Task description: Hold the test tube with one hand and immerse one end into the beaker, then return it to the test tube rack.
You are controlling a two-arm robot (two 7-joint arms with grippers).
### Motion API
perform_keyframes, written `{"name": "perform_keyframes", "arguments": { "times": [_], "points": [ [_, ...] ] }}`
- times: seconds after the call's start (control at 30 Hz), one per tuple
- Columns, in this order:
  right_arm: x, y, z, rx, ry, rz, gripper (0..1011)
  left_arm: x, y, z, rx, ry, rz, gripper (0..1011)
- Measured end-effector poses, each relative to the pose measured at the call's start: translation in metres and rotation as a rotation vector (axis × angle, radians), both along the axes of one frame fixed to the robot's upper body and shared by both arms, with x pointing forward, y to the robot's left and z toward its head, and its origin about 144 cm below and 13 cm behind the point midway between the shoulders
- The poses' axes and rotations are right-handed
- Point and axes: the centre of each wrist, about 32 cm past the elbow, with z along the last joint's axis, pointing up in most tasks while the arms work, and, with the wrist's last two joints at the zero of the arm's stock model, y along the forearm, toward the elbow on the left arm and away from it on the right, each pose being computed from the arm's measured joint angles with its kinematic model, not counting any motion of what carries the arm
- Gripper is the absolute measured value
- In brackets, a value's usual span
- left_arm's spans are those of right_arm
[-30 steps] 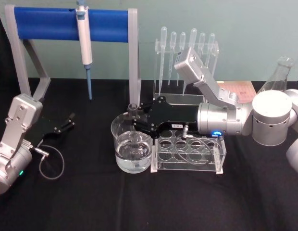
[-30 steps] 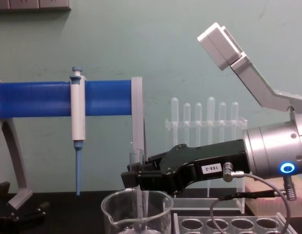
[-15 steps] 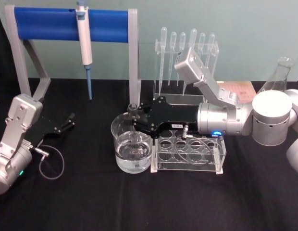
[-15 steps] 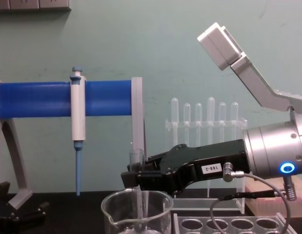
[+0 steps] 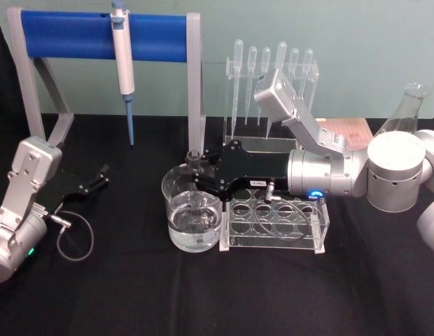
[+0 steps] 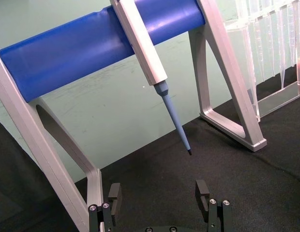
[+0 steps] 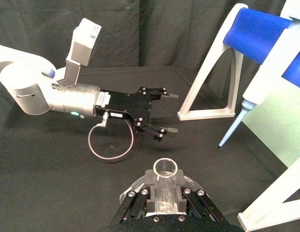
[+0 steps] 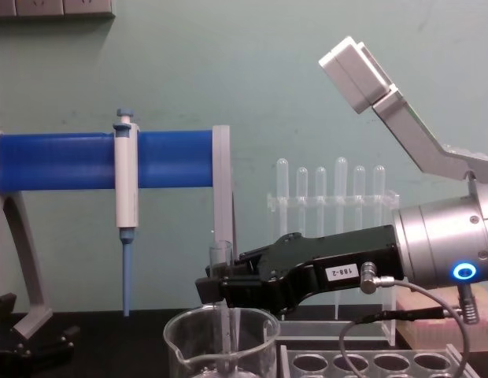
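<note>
On the black surface (image 5: 133, 294), nearest the robot, the beaker (image 5: 176, 234) is seen partly filled with clear liquid. It is set just beside the left end of the clear test tube rack (image 5: 273, 241). The test tube (image 8: 220, 253) is held upright by the right end effector (image 5: 197, 175), whose jaws are closed on its upper part just below the rim. The arm is stretched in from the right above the rack. The tube's lower part is seen inside the beaker, below the rim; whether its tip meets the liquid cannot be told. To the left, well apart from the beaker, the left end effector (image 5: 98, 178) is parked low over the surface, with its fingers spread wide. Farther back, a pipettor (image 5: 122, 56) is hung on a blue bar stand (image 5: 77, 35). A row of pipettes (image 5: 273, 63) is stood behind the rack, and a glass flask (image 5: 406, 105) is seen at the far right.
</note>
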Motion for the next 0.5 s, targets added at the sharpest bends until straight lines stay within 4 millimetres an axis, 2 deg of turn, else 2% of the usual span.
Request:
{"name": "perform_keyframes", "arguments": {
  "times": [0.5],
  "points": [
    [0.0, 0.0, 0.0, 0.0, 0.0, 0.0, 238, 0.0, 0.0, 0.0, 0.0, 0.0, 0.0, 1000]
  ]
}}
